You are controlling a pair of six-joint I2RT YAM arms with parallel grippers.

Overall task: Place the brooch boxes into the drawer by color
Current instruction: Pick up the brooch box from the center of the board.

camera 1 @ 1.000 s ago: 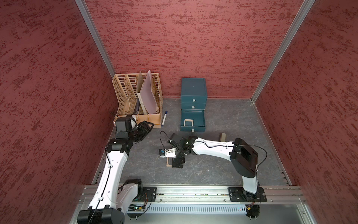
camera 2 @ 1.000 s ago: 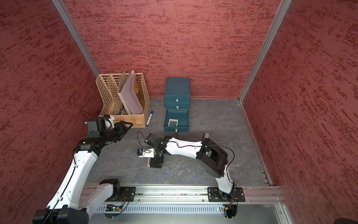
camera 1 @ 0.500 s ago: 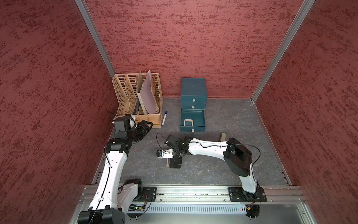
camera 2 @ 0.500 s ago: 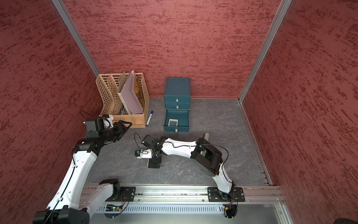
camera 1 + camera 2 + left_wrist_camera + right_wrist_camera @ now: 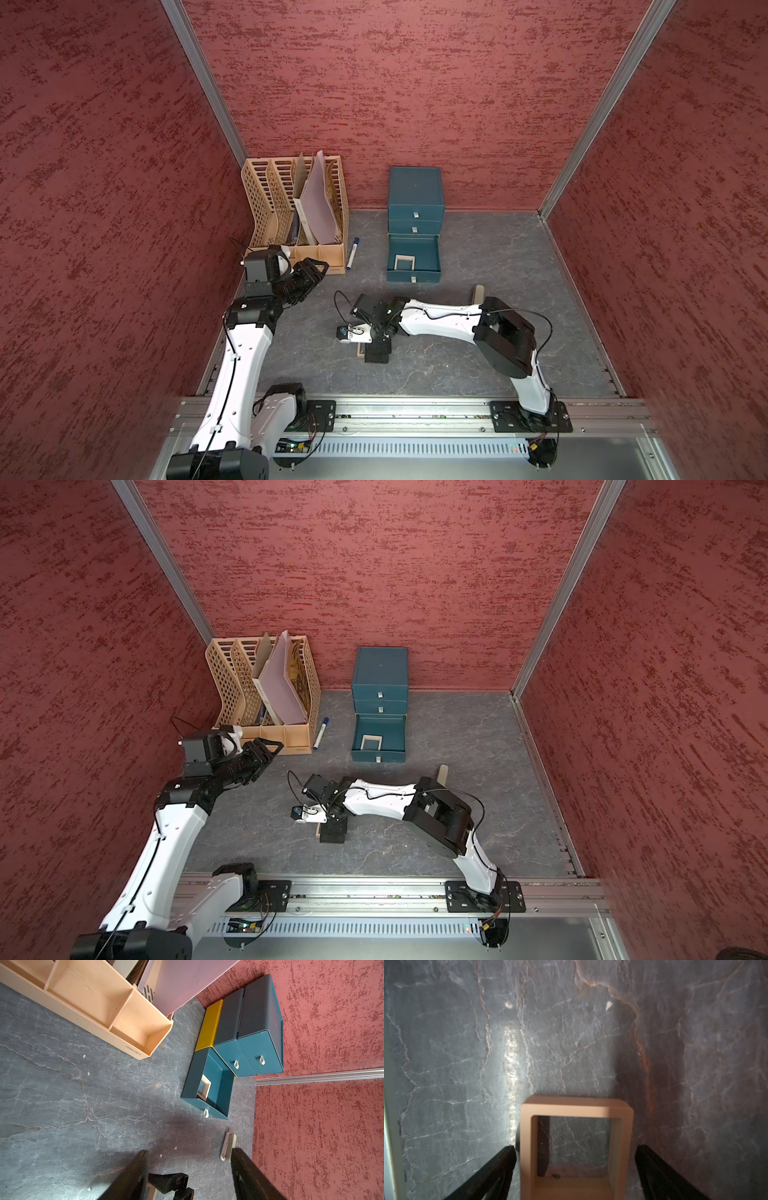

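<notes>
Top views: right arm [image 5: 440,320] reaches inward, low over the surface [image 5: 478,257].
Bottom drawer [image 5: 413,275] of the chest [image 5: 414,187] stands open, one beige box [image 5: 404,262] inside. Right fingers [image 5: 500,1167], spread but beginning to narrow, now straddle a tan box [image 5: 577,1105] lying flat, not yet gripping; pickup looks imminent. Left fingers [image 5: 133,1172] hang released and empty near the rack [image 5: 291,199].

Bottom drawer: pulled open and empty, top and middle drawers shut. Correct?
Not empty. The bottom drawer is pulled open, but a beige brooch box lies flat inside it, near the front. Both top views and the left wrist view show it. The top drawer and middle drawer are shut, as you said.
</notes>
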